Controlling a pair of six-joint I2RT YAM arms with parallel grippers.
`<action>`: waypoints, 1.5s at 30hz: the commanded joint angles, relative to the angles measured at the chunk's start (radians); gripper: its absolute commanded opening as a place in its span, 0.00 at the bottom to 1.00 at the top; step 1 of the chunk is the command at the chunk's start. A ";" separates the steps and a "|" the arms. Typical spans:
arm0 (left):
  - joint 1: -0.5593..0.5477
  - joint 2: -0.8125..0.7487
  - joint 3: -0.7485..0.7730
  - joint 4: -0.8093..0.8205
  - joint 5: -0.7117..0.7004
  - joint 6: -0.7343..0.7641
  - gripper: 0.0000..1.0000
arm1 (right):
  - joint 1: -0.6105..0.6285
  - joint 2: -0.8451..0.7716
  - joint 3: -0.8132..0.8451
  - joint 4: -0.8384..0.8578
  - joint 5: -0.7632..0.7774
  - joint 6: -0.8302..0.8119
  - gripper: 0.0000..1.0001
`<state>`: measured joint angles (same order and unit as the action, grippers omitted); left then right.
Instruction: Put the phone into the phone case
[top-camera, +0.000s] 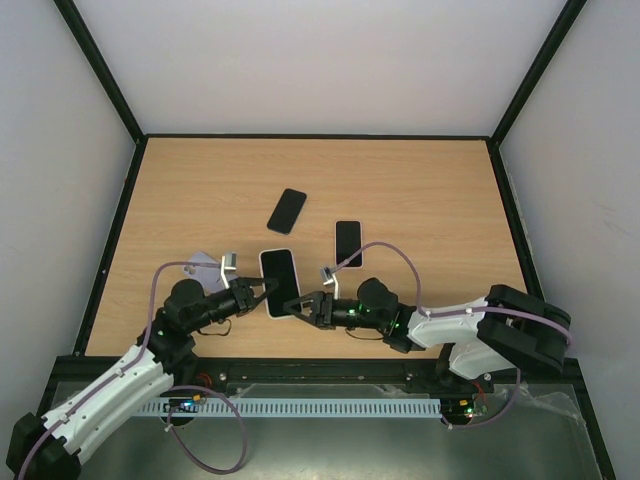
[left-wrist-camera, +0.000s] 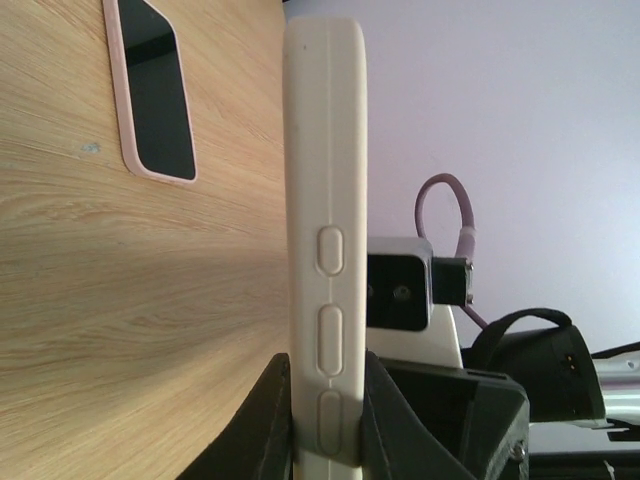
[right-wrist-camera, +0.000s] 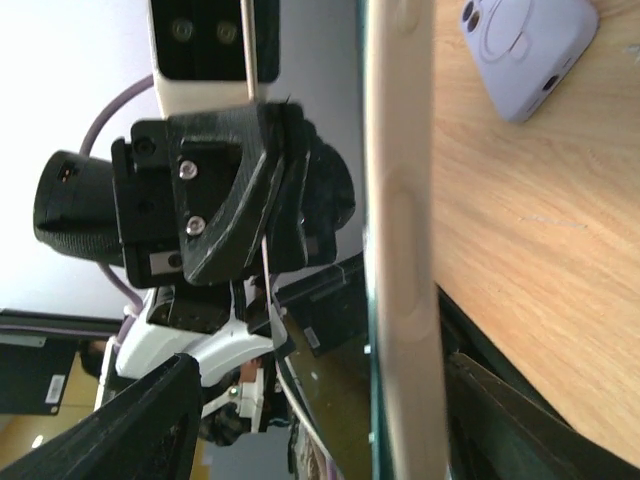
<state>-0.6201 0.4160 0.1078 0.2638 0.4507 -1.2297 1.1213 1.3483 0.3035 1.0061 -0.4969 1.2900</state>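
A phone in a white case (top-camera: 278, 282) hangs level well above the table, screen up, between my two grippers. My left gripper (top-camera: 258, 296) is shut on its left edge. In the left wrist view the white case (left-wrist-camera: 325, 200) stands edge-on, with side buttons showing, pinched between the black fingers (left-wrist-camera: 265, 425) of my left gripper (left-wrist-camera: 325, 425). My right gripper (top-camera: 300, 303) is at the phone's right edge. In the right wrist view the white case (right-wrist-camera: 400, 250) runs edge-on between the jaws of my right gripper (right-wrist-camera: 330, 430), which stand open and wide apart.
A lilac case (top-camera: 203, 268) lies on the table left of my left gripper; in the right wrist view the lilac case (right-wrist-camera: 525, 45) shows at top right. Two dark phones (top-camera: 287, 210) (top-camera: 347, 243) lie beyond. A pink-rimmed phone (left-wrist-camera: 155, 90) shows in the left wrist view.
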 joint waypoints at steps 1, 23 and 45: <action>0.008 0.010 0.055 0.053 -0.016 0.028 0.02 | 0.025 0.016 -0.013 0.117 -0.037 0.022 0.64; 0.009 -0.027 0.068 -0.033 -0.056 0.070 0.02 | 0.028 -0.003 -0.086 0.272 -0.008 0.112 0.04; 0.008 -0.029 0.028 0.090 -0.008 -0.060 0.02 | 0.028 -0.066 -0.068 0.136 0.057 0.052 0.54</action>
<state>-0.6167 0.4171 0.1482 0.2523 0.4332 -1.2469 1.1454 1.3087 0.2249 1.1664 -0.4808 1.3815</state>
